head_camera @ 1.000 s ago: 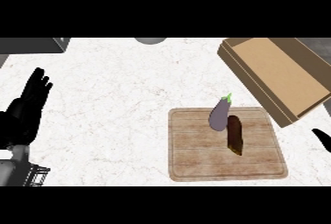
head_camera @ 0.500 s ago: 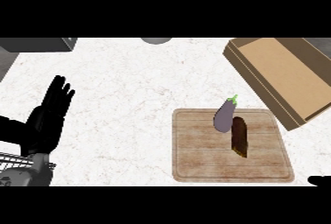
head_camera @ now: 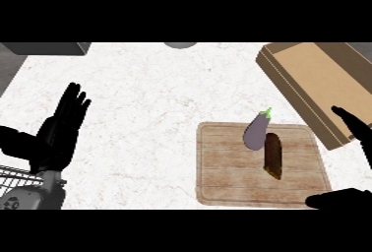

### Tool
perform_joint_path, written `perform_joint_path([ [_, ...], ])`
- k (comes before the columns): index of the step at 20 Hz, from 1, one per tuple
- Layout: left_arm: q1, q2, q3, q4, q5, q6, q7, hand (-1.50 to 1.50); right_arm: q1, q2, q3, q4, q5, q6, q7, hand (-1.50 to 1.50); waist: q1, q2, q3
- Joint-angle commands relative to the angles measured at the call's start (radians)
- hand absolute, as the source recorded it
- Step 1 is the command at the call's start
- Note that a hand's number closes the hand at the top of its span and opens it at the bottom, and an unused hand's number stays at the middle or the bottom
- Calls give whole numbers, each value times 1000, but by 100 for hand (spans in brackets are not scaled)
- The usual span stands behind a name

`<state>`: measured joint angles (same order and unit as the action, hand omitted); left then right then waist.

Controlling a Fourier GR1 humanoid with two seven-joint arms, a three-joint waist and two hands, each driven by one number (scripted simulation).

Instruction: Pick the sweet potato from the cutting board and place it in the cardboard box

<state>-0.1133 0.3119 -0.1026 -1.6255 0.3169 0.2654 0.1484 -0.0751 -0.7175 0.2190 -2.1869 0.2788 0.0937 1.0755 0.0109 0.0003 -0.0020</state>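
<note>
Head view
Surface: a white marbled counter; a wooden cutting board lies on it, taken here as the landmark.
Sweet potato: the sweet potato is dark brown and long, lying lengthwise on the board's right half; nothing holds it.
Eggplant: a purple eggplant with a green stem rests at the board's far edge, its lower end just beside the sweet potato's upper end; whether they touch cannot be told.
Cardboard box: the cardboard box sits beyond the board and to its right, open at the top, set at an angle; its near corner lies just past the board's far right corner.
Left hand: the left hand shows well to the left of the board, fingers straight and pointing up, holding nothing.
Right hand: the right hand is to the right of the board, over the box's near corner; its fingers stretch out apart from the thumb near the board's near right corner; it grasps nothing; the view's edge cuts off most of it.
Open room: bare counter spreads left of the board and beyond it.
Cut off: a grey block and a grey rounded object at the counter's far edge, both only partly seen; a wire rack left of the board, near the left forearm.
</note>
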Motion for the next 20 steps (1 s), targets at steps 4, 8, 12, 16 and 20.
perform_joint_path([
  [4,-17,-1,41,29,3,-32,6,0,-108,100,106,75,106,51,183,-150,-5,0,1],
  [8,-23,-10,31,5,-29,-16,22,0,-164,155,64,132,91,61,225,-150,-5,0,1],
  [12,12,-37,37,16,-30,-44,-17,0,-158,187,37,190,72,100,141,-150,-9,0,1],
  [16,58,-45,42,-16,-35,-56,-39,0,-115,258,96,282,196,29,83,-150,-5,-1,2],
  [20,-42,-61,54,31,-72,-27,17,0,-155,332,113,372,294,13,38,-150,-8,1,2],
])
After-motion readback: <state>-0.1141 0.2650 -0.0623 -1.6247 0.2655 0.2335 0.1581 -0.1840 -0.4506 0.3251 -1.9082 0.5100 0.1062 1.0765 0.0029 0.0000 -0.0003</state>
